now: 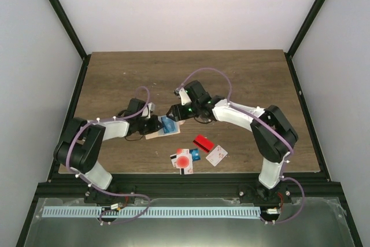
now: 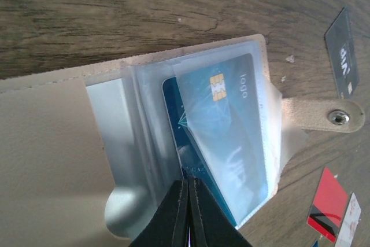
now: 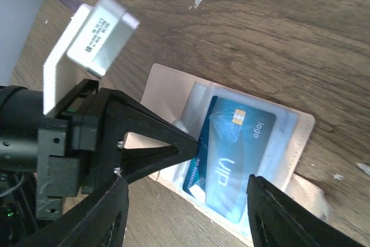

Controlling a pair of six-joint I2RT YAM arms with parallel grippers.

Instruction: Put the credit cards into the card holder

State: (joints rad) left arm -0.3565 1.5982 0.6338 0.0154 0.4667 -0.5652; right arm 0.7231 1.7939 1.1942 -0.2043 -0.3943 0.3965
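The beige card holder (image 2: 46,137) lies open on the wooden table, its snap tab (image 2: 338,117) sticking out to the right. A blue credit card (image 2: 231,137) sits in its clear plastic sleeves, with a darker blue card edge behind it. My left gripper (image 2: 189,186) is shut, its tips meeting at the near edge of the sleeves; whether a sleeve is pinched does not show. My right gripper (image 3: 188,182) hangs open over the blue card (image 3: 243,148) and holds nothing. From above, both grippers meet over the holder (image 1: 154,135).
Loose cards lie near the table's front edge: a red one (image 1: 203,143), a white one with a red dot (image 1: 183,160), a small blue one (image 1: 195,154) and a white one (image 1: 217,155). A dark card (image 2: 342,50) lies beyond the holder's tab.
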